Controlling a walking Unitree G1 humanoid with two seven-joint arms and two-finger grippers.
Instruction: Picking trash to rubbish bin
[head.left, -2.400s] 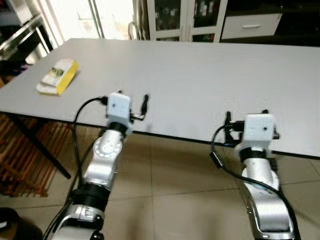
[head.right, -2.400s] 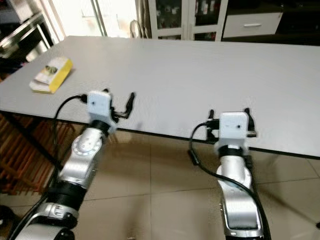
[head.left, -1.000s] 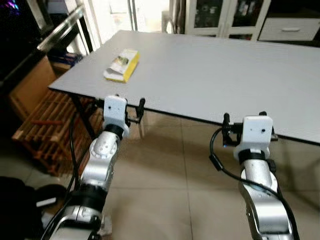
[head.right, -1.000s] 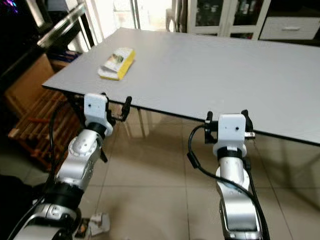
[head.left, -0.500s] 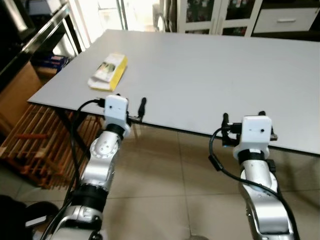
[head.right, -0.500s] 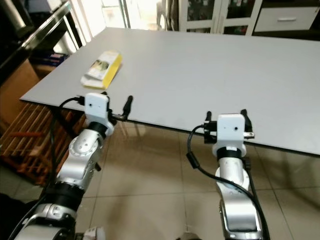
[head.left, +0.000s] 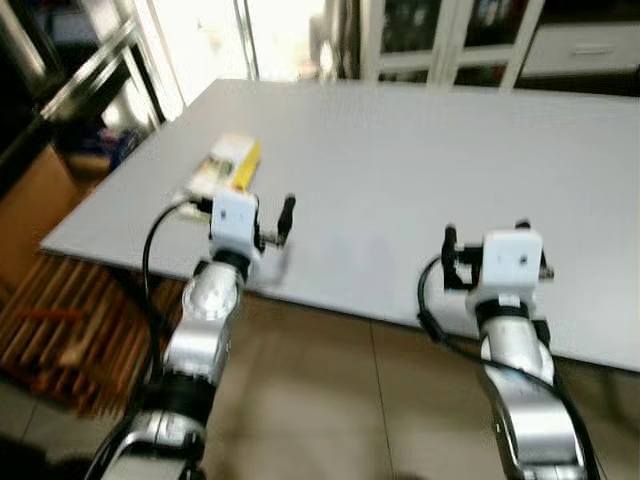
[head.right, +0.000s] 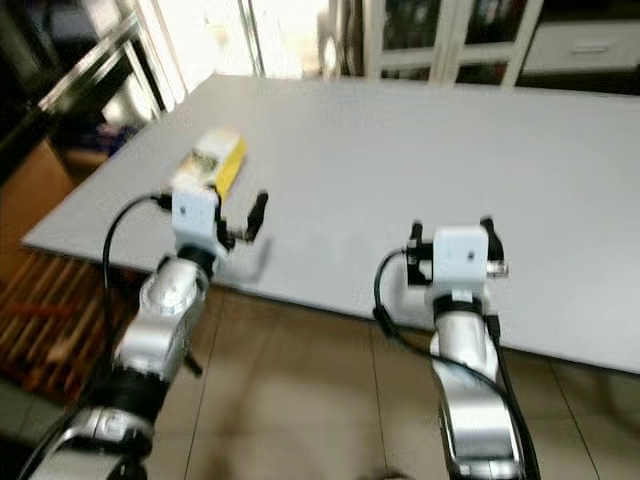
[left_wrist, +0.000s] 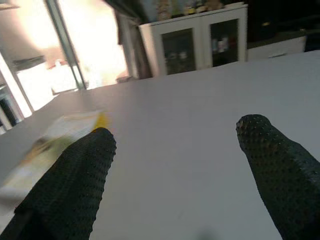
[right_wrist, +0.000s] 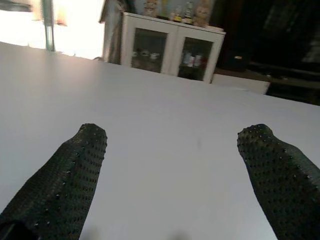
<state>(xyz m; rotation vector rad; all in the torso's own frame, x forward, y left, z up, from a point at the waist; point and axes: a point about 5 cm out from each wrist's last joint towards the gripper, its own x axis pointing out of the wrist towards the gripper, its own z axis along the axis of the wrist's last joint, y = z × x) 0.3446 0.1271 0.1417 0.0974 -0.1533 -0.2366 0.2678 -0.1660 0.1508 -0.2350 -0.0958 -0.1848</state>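
Observation:
A yellow and white packet (head.left: 225, 165) lies flat near the left corner of the grey table (head.left: 400, 150). My left gripper (head.left: 252, 208) is open and held well above the table's near edge, with the packet a short way ahead and to its left. In the left wrist view the packet (left_wrist: 50, 145) sits behind the left finger (left_wrist: 75, 185), and nothing lies between the fingers. My right gripper (head.left: 486, 232) is open over the near edge further right, with bare table (right_wrist: 175, 100) ahead of it.
White glass-door cabinets (head.left: 440, 30) stand behind the table's far side. A wooden slatted rack (head.left: 50, 330) sits on the floor under the left end of the table. A dark metal frame (head.left: 90, 70) rises at the far left. Tiled floor (head.left: 330, 400) lies below my arms.
The whole view has shifted and blurred, so the camera has moved closer to the table. Both grippers now reach over its near edge, and the packet lies nearer the left gripper.

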